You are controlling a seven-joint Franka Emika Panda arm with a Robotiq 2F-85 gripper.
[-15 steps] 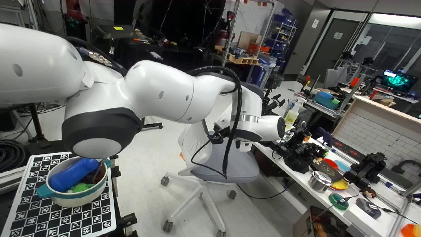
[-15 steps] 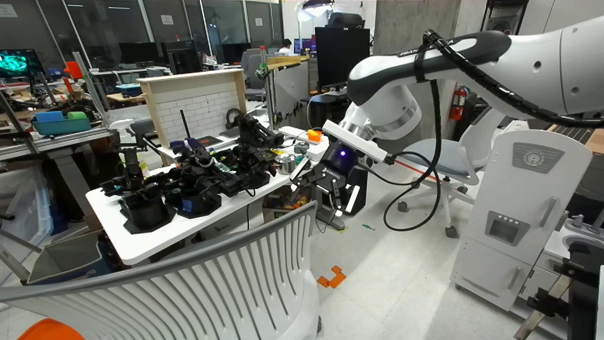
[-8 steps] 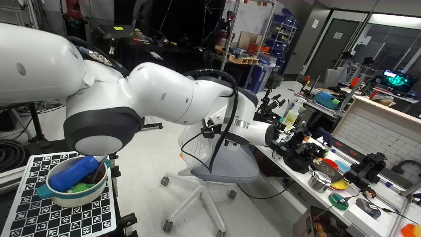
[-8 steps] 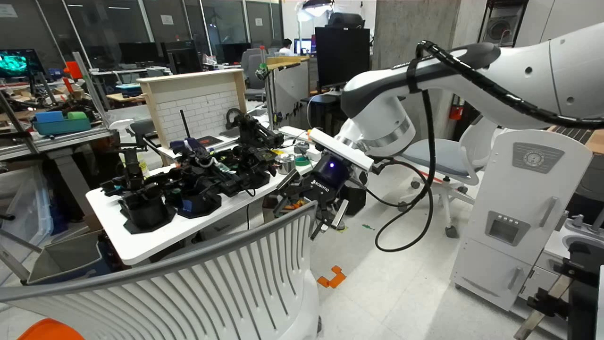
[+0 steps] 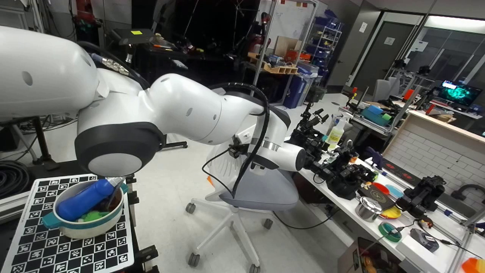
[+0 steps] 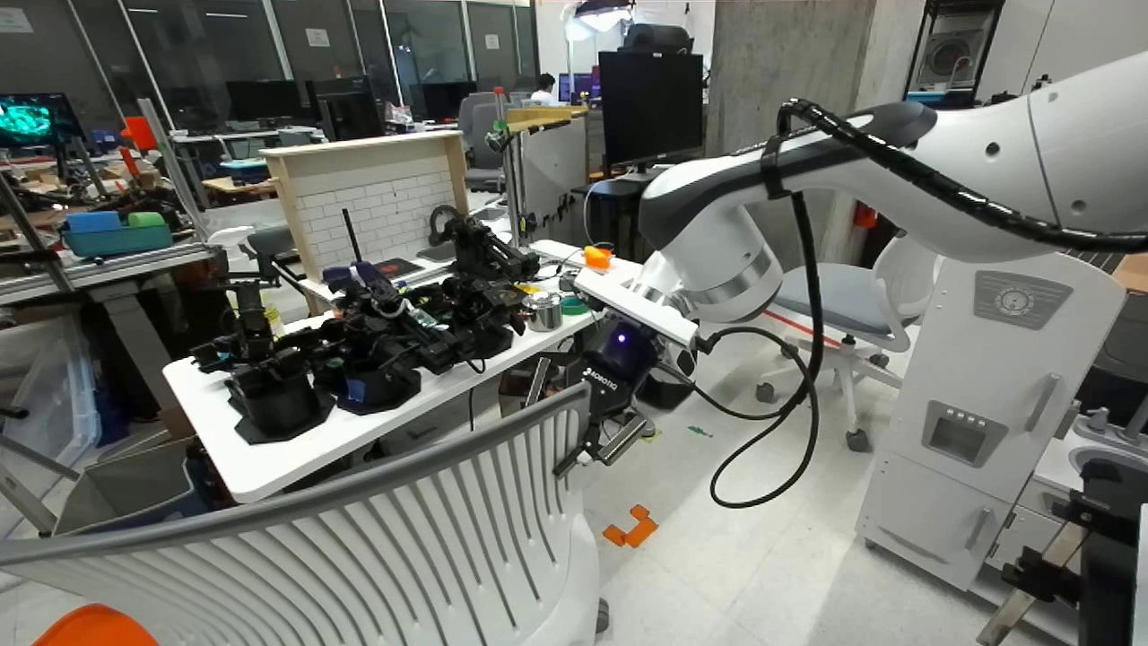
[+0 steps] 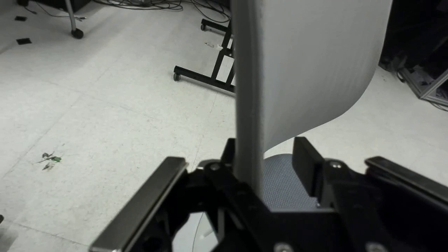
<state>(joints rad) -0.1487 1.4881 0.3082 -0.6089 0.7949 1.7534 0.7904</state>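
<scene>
My black gripper (image 7: pixel 266 157) straddles the edge of a white office chair's back (image 7: pixel 249 105). In the wrist view that grey edge runs between the fingers, close against the left one; whether they touch I cannot tell. A gap separates it from the right finger (image 7: pixel 308 161), so the jaws are open, though not at full width. Below the gap shows the grey mesh seat (image 7: pixel 285 182). In an exterior view the slatted chair back (image 6: pixel 502 502) stands in the foreground and hides part of the gripper. The arm blocks much of the chair back in an exterior view, where the seat (image 5: pixel 261 189) shows.
A white table (image 6: pixel 269 471) bears several small black robot arms (image 6: pixel 359 368) and a metal pot (image 5: pixel 368 208). A pot with teal handles (image 5: pixel 89 227) holds a blue bottle (image 5: pixel 83 201) on a checkered board. A toy fridge (image 6: pixel 995 431) and a further chair (image 6: pixel 843 292) stand at right.
The gripper has come down over the chair back's edge, and its jaws have narrowed. In an exterior view the chair back has shifted slightly to the left.
</scene>
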